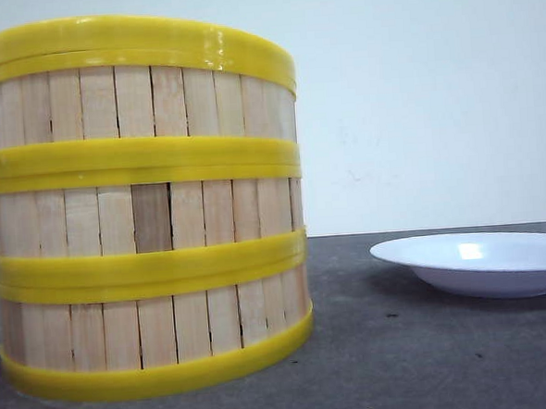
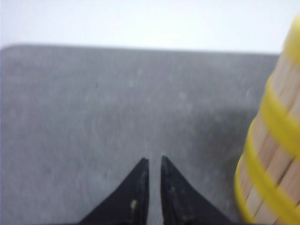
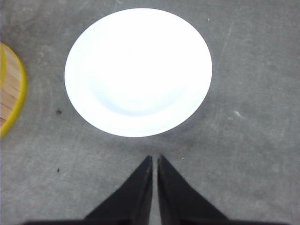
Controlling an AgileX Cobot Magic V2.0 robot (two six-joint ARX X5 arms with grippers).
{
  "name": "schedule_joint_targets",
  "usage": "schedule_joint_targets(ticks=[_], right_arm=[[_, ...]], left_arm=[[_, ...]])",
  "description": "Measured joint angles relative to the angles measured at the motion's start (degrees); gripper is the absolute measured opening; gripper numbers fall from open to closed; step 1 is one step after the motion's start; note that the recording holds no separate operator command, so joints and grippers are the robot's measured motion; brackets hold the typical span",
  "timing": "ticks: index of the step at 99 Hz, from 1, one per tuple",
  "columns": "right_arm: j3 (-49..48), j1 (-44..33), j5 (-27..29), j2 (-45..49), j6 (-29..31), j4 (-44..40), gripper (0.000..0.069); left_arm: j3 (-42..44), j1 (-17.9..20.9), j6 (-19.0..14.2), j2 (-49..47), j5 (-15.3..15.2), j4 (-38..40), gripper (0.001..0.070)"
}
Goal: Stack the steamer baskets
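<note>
Yellow rims band a tall column in the front view: the steamer baskets [image 1: 143, 208] stand one on another, three tiers of pale slats, on the left of the grey table [image 1: 403, 363]. The walls line up, though the top rim looks slightly tilted. The stack's long axis runs straight up; being round, it points no particular way. A white plate [image 1: 480, 262] lies well apart to its right. Neither arm shows in this view.

From the left wrist view, the left gripper [image 2: 153, 161] hangs over bare table with its black fingertips nearly touching, clenched on nothing. The stack rises at the frame's edge just beside it, blurred, with a gap of table between.

From the right wrist view, the right gripper [image 3: 154, 159] is likewise pinched together and empty, hovering just short of the plate's near rim. Only a sliver of the stack shows to the left of the plate.

By my judgement the left arm is the nearer, and the stacking looks complete; any further move would be a nudge from that side.
</note>
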Motion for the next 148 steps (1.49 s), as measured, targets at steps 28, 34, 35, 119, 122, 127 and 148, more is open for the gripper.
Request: schedule_joint_targets(ticks=[28,34,35,119,122,127,148], right_arm=[[0.0,0.0,0.0,0.0,0.02,0.24,0.0013],[0.0,0.0,0.0,0.0,0.02,0.31,0.0013],[0.0,0.0,0.0,0.0,0.02,0.33,0.0013],[0.0,0.0,0.28,0.0,-0.72,0.92,0.0013],[0.0,0.0,0.77,0.0,-1.62,1.4,0.0013],[-0.02,-0.11,1.07,-0.02,-2.67,2.45,0.0013],[-13.88,-2.73,-4.5,-11.65,-4.15,20.59,0.0013]], left_arm=[[-3.34,0.0,0.0,-0.28,1.55,4.37,0.0018],[-3.34,0.0,0.0,-0.28,1.55,4.37,0.0018],[-3.34,0.0,0.0,-0.28,1.57,4.37,0.0018],[-3.34,0.0,0.0,-0.28,1.57,4.35,0.0018],[-3.34,0.0,0.0,-0.28,1.57,4.35,0.0018],[-3.34,0.0,0.0,-0.28,1.55,4.35,0.0018],[-3.34,0.0,0.0,-0.28,1.57,4.37,0.0018]])
